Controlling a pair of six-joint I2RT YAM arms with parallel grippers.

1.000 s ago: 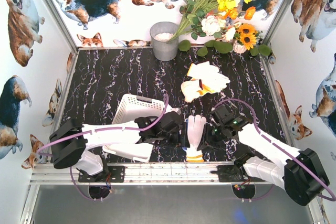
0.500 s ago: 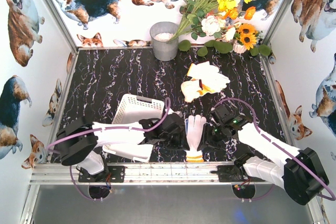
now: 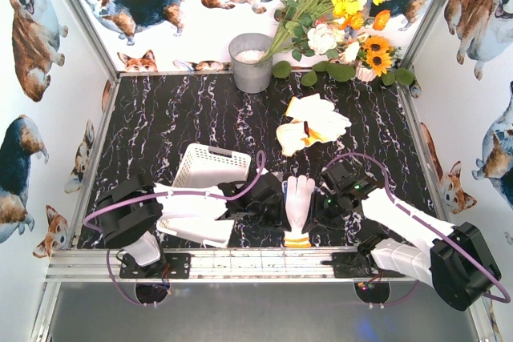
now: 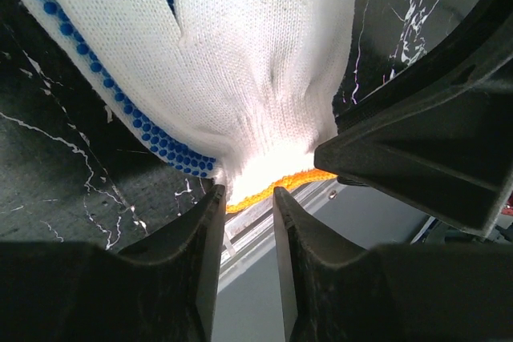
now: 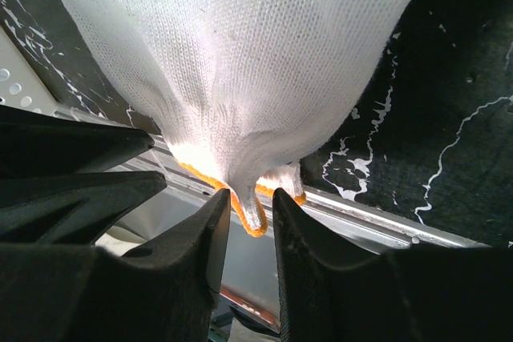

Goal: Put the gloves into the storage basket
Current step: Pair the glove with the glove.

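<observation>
Both arms reach low and inward over the near edge of the counter [image 3: 176, 118]. They meet at one glove [image 3: 299, 202], which lies flat with its orange cuff toward the bases. The left pincer [image 4: 248, 198] and right pincer [image 5: 247, 202] each clamp that cuff from opposite sides. The storage basket [image 3: 210, 158] sits just left, partly under the left arm, and more gloves [image 3: 311, 124] lie heaped behind. Over the last second the left elbow has swung rightward and its pincer has narrowed onto the cuff, while the glove has not shifted.

A grey metal bucket [image 3: 251, 62] stands upper centre on the black marbled table [image 3: 176, 118] — white, yellow and orange flowers [image 3: 337, 14] upper right, corgi-print walls [image 3: 48, 38] around
</observation>
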